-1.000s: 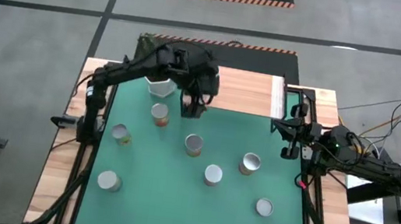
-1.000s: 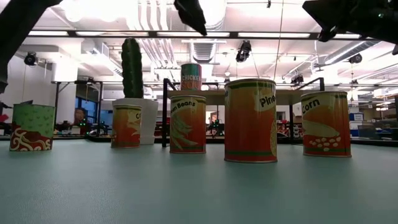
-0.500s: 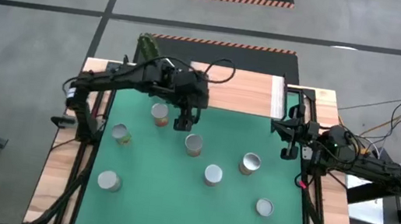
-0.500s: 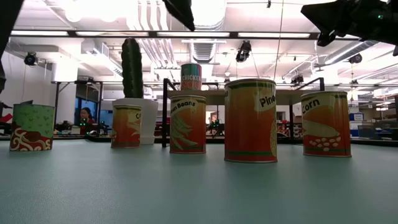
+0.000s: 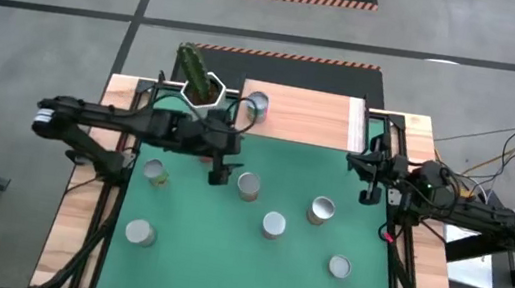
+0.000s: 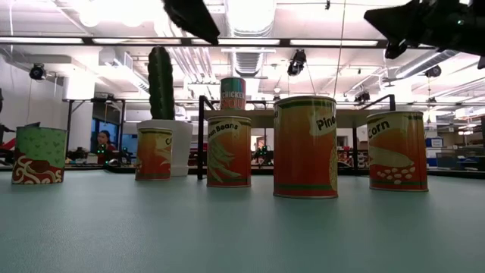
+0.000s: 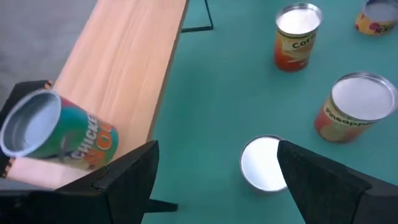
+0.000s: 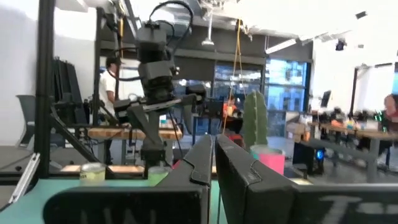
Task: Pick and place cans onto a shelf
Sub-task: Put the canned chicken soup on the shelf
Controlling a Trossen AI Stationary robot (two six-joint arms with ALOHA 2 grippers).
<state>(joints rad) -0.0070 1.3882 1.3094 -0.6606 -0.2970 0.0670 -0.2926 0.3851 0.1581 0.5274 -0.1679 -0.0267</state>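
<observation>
High view: left gripper (image 5: 221,172), jaws wide and empty, pulled back off low light-wood shelf (image 5: 312,118) to green-matted desk (image 5: 221,260); teal-labelled tin can (image 5: 255,102) left on shelf's left end. One placed, seven remain.

Left wrist view: silver-topped can (image 7: 264,163) next below.

Right wrist view: right gripper (image 8: 214,163) parked, jaws closed.

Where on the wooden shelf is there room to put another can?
The shelf has one can, at its end by the cactus pot. The rest of the board, out to its far end, is bare. On the green mat, the middle is crowded with cans; the strip nearest the front edge is free.
</observation>
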